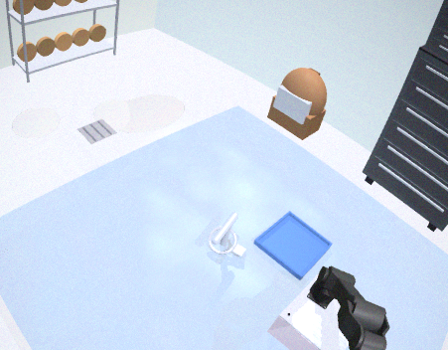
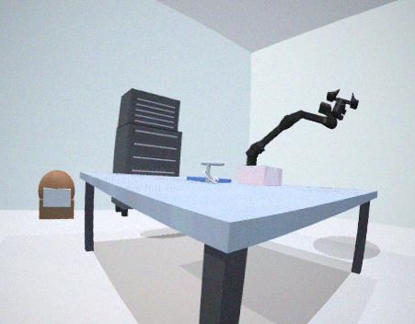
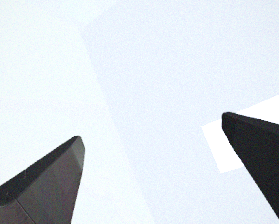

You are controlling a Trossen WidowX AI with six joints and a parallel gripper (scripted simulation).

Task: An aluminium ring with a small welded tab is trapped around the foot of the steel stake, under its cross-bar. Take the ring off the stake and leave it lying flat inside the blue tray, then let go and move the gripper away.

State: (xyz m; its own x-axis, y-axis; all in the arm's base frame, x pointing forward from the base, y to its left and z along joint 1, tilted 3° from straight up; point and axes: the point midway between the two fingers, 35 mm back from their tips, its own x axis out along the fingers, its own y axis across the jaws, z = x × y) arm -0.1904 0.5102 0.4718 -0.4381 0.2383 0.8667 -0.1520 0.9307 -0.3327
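Note:
The steel stake [image 1: 227,226] [image 2: 213,163] stands upright with its cross-bar on top. The pale ring [image 1: 222,253] is around the stake's foot, under the cross-bar, and looks tilted in the exterior view. Its small tab [image 1: 239,251] points toward the blue tray's side in the top view. The blue tray [image 1: 293,245] [image 2: 195,179] is empty and lies beside the stake. My gripper [image 2: 345,93] [image 3: 152,126] is open and empty, raised high and far from the ring and tray. It is out of view in the top view.
A pale pink block [image 1: 291,338] [image 2: 260,176] stands on the blue table [image 1: 115,224] [image 2: 176,200], near the arm's base [image 1: 325,288]. A dark drawer cabinet [image 1: 413,134] [image 2: 148,147] and a brown chair-like object [image 1: 304,94] [image 2: 56,184] stand beyond the table.

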